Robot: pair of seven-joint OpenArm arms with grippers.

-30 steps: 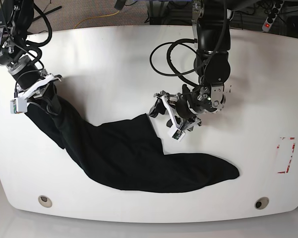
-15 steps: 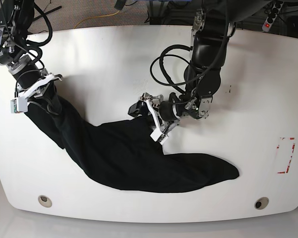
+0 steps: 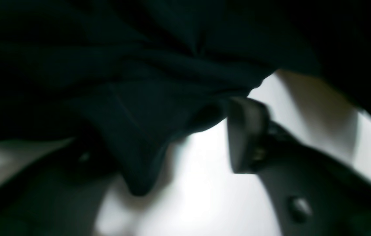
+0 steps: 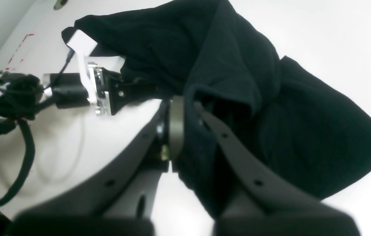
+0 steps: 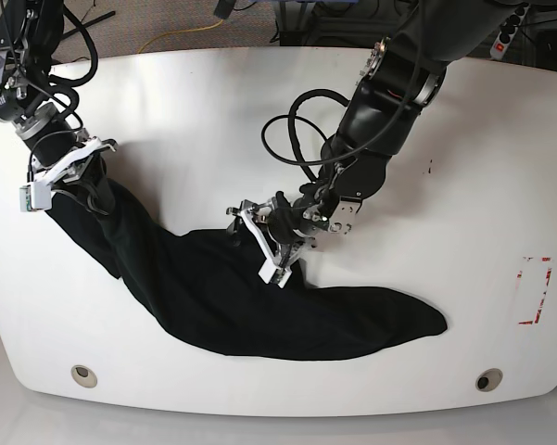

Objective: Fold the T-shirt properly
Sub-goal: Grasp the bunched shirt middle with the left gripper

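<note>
In the base view too, the right pincer (image 4: 185,131) visibly pinches the T-shirt (image 4: 237,82).

I've got the white table (image 5: 195,102) with a round metal grommet (image 5: 84,375) near each front corner, the other one (image 5: 488,379) over by a red dashed rectangle marking (image 5: 534,290), and a yellow cable (image 5: 181,33) on the floor behind.
</note>
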